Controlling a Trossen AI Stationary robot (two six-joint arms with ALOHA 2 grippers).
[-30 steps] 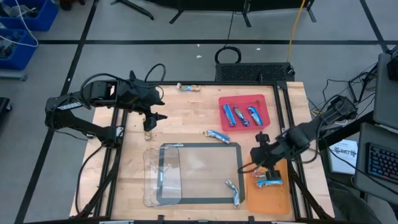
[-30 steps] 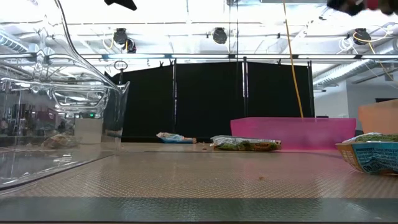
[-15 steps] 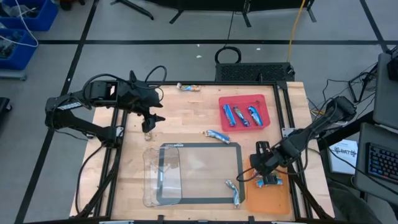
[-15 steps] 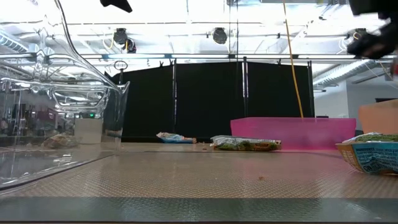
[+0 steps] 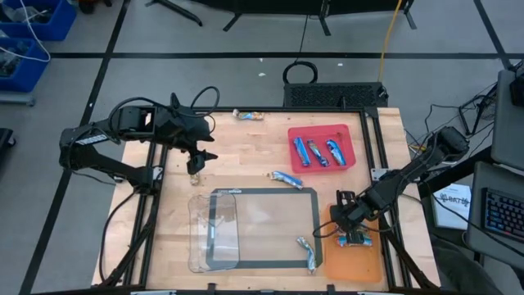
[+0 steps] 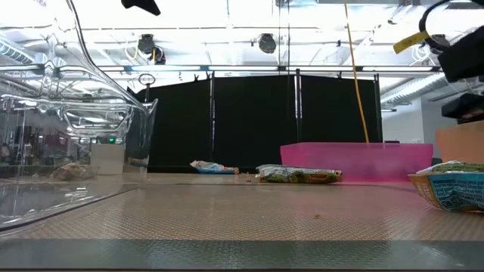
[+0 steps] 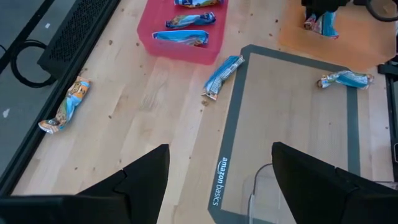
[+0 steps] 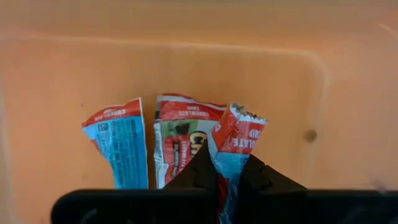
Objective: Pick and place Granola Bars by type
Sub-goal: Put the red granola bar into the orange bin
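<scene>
1. The right gripper [image 5: 350, 232] is hanging low over the orange tray [image 5: 367, 260] at about four o'clock on the table [image 5: 246, 156], its arm reaching in at a slant from the right edge and bent down at the wrist.
2. In the right wrist view its fingers [image 8: 205, 171] are pressed together, pinching the crimped end of a red-and-blue bar [image 8: 239, 140]; two more red-and-blue bars [image 8: 118, 146] are lying flat in the tray beside it.
3. A silvery-blue bar [image 5: 308, 250] is lying on the grey mat [image 5: 262, 229] near five o'clock, just beside the orange tray, and a clear plastic container [image 5: 213, 233] is sitting on the mat's seven o'clock side.
4. A blue bar [image 5: 285, 178] is resting on bare wood just past the mat's far edge, near the centre.
5. The left gripper [image 5: 202, 156] is hovering over the wood at about ten o'clock, its arm folded in from the left edge, fingers [image 7: 140, 180] spread apart and holding nothing.
6. Three blue bars [image 5: 318, 152] are lying side by side in the red tray [image 5: 296, 161] at two o'clock.
7. One orange-and-blue bar [image 5: 249, 115] is lying alone at the far edge, near twelve o'clock.
</scene>
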